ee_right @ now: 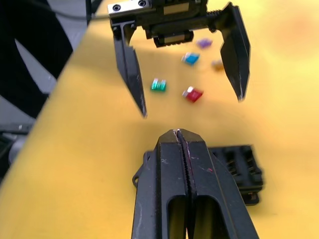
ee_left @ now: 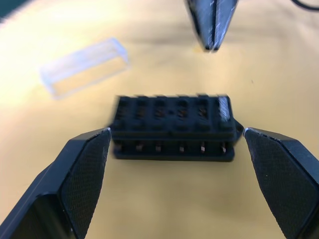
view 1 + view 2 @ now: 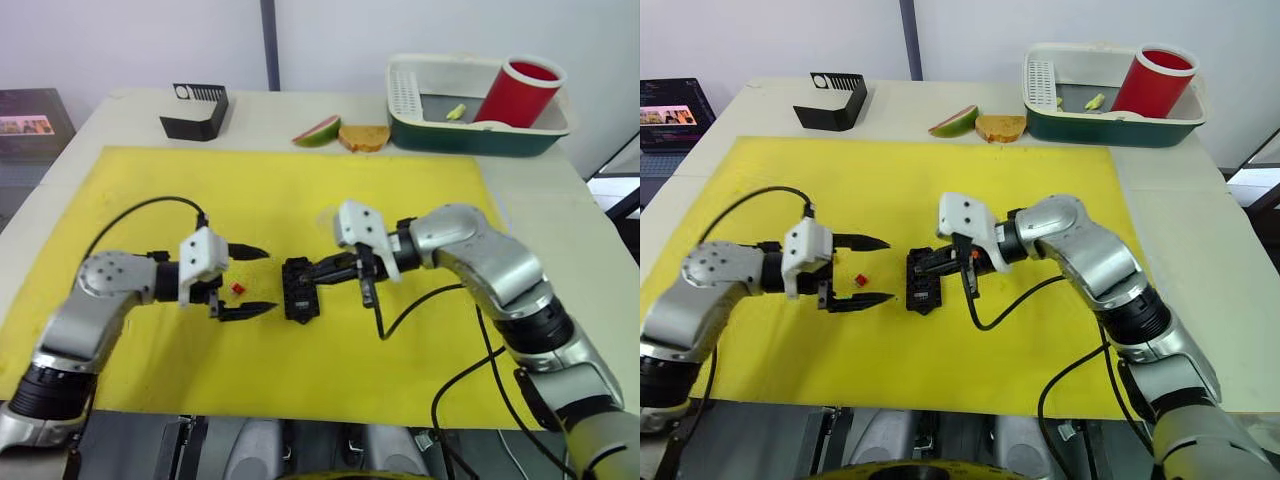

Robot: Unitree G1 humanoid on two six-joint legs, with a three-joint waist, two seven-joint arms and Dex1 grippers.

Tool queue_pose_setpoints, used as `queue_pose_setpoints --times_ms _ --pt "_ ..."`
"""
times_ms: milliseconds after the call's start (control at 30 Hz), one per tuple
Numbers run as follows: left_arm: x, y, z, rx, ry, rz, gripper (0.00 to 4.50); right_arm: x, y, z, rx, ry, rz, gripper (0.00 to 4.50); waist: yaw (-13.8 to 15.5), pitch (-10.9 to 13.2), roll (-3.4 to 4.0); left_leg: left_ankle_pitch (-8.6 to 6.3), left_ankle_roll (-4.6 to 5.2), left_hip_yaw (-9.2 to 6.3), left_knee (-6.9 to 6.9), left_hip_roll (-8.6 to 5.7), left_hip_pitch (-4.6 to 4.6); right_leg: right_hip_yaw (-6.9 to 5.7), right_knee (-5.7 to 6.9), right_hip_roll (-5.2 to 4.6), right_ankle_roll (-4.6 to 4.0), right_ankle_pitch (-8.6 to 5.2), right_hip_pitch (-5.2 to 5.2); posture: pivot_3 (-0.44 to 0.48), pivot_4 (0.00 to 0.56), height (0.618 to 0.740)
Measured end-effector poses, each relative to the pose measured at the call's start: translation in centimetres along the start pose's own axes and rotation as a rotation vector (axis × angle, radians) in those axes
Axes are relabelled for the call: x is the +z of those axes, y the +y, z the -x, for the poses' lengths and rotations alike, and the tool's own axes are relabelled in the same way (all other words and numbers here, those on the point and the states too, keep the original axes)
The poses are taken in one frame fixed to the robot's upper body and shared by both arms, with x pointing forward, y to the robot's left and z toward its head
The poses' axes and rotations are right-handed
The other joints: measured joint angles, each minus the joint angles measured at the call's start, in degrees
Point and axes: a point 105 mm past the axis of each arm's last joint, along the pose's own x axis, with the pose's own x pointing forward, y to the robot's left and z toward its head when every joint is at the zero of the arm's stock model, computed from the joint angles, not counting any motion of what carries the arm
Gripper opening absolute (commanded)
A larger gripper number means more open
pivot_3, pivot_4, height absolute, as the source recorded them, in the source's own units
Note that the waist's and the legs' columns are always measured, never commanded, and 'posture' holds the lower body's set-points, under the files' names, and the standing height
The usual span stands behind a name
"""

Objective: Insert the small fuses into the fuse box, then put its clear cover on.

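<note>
The black fuse box (image 3: 298, 290) lies on the yellow mat (image 3: 300, 190) between my two grippers. My left gripper (image 3: 268, 280) is open just left of it, and the box (image 2: 174, 127) sits between and just beyond its fingertips (image 2: 89, 159) in the left wrist view. A red fuse (image 3: 237, 288) lies on the mat between the left fingers. My right gripper (image 1: 177, 133) is shut, its tip over the fuse box (image 1: 239, 172). Beyond it lie green (image 1: 158, 85), red (image 1: 192, 94), blue (image 1: 190, 58), purple (image 1: 204, 43) and amber (image 1: 217, 64) fuses. The clear cover (image 2: 84, 67) lies on the mat past the box.
A larger black slotted stand (image 3: 197, 110) sits at the back left of the table. A watermelon slice (image 3: 318, 131) and a piece of bread (image 3: 364, 137) lie behind the mat. A green-and-white basin (image 3: 440, 135) holding a red cup (image 3: 520, 92) stands at the back right.
</note>
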Motion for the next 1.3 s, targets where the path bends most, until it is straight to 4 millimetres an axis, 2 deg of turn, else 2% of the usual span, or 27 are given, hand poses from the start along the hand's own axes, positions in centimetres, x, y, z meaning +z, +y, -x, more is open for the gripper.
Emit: queue_pose_setpoints --times_ms 67,167,267,333,400,500,667,833,967,1000,1133,1233,1300 --pt "0.2 0.0 1.5 0.001 0.040 0.036 4.50 -0.5 -0.4 1.5 -0.038 0.021 -0.008 0.01 0.04 0.00 0.00 0.00 0.00 -0.02 0.00 0.00 -0.01 0.00 -0.03 -0.02 0.00 0.00 0.00 0.000 0.150 0.740" --pt "-0.1 -0.4 4.1 0.000 0.115 0.120 4.50 -2.1 -0.3 4.0 -0.074 0.070 -0.037 0.80 0.02 0.01 0.01 -0.01 0.01 -0.02 -0.03 0.00 -0.04 0.00 -0.11 -0.02 -0.01 0.00 -0.01 0.000 0.150 0.740" --pt "-0.4 0.0 8.5 0.099 0.212 0.222 4.50 -3.7 -0.8 8.4 -0.164 0.135 -0.089 2.26 0.01 0.05 0.07 -0.01 0.02 -0.01 -0.03 0.00 -0.06 0.00 -0.14 -0.03 -0.01 -0.01 -0.03 0.000 0.150 0.740" --pt "-0.4 0.3 11.1 0.178 0.245 0.261 4.50 -3.9 -1.2 10.8 -0.218 0.154 -0.087 3.38 -0.06 0.05 0.08 -0.02 0.02 -0.01 -0.05 0.01 0.00 0.00 -0.13 -0.03 -0.02 -0.01 0.00 0.000 0.150 0.740" --pt "-1.1 0.4 13.2 0.241 0.282 0.302 4.50 -4.5 -1.4 12.5 -0.257 0.182 -0.094 4.31 -0.20 0.05 0.10 -0.01 0.01 0.01 -0.10 0.01 0.04 0.01 -0.14 -0.03 -0.03 -0.02 0.00 0.000 0.150 0.740" --pt "-3.1 -0.1 16.8 0.339 0.348 0.392 4.50 -6.2 -1.5 15.0 -0.304 0.251 -0.127 4.44 -0.20 0.06 0.12 -0.01 0.00 0.06 -0.19 0.01 0.04 0.03 -0.16 -0.03 -0.06 -0.04 -0.05 0.000 0.150 0.740" --pt "-4.5 -0.4 20.3 0.443 0.388 0.432 4.50 -7.8 -1.5 17.6 -0.343 0.338 -0.146 4.44 0.01 0.07 0.12 -0.03 -0.01 0.07 -0.20 0.01 0.00 0.03 -0.20 -0.11 -0.22 -0.13 -0.08 0.000 0.150 0.740" --pt "-5.4 -1.1 20.8 0.435 0.429 0.442 4.50 -8.5 -1.5 18.0 -0.350 0.350 -0.153 4.44 -0.09 0.07 0.14 -0.03 -0.04 0.10 -0.32 0.00 -0.09 0.07 -0.25 -0.15 -0.25 -0.12 -0.24 0.000 0.150 0.740" --pt "-4.8 -0.5 19.8 0.430 0.411 0.398 4.50 -8.1 -2.0 17.4 -0.356 0.314 -0.142 4.44 -0.12 0.07 0.14 0.02 -0.13 0.11 -0.47 0.00 -0.09 0.09 -0.25 -0.16 -0.30 -0.08 -0.32 0.000 0.150 0.740" --pt "-4.5 0.0 19.3 0.425 0.390 0.396 4.50 -7.7 -2.3 16.9 -0.352 0.280 -0.140 4.44 -0.12 0.05 0.17 0.04 -0.16 0.12 -0.48 0.00 -0.08 0.10 -0.24 -0.16 -0.32 -0.07 -0.33 0.000 0.150 0.740" --pt "-3.1 1.9 16.1 0.344 0.236 0.440 4.50 -3.3 -2.6 11.9 -0.215 0.103 -0.053 4.44 -0.40 0.05 0.21 0.11 -0.24 0.16 -0.60 0.00 -0.10 0.10 -0.12 -0.15 -0.18 0.07 -0.49 0.000 0.150 0.740" --pt "-4.6 2.2 14.5 0.282 0.179 0.571 4.50 -0.3 -1.9 8.8 -0.111 0.002 -0.007 4.44 -0.37 0.04 0.20 0.12 -0.23 0.20 -0.71 0.00 -0.15 0.08 -0.12 -0.11 -0.17 0.08 -0.58 0.000 0.150 0.740" --pt "-6.0 2.4 14.0 0.269 0.152 0.666 4.50 0.8 -1.4 7.4 -0.061 -0.033 0.009 4.44 -0.11 0.03 0.19 0.12 -0.22 0.20 -0.69 -0.01 -0.19 0.06 -0.12 -0.09 -0.16 0.08 -0.58 0.000 0.150 0.740"
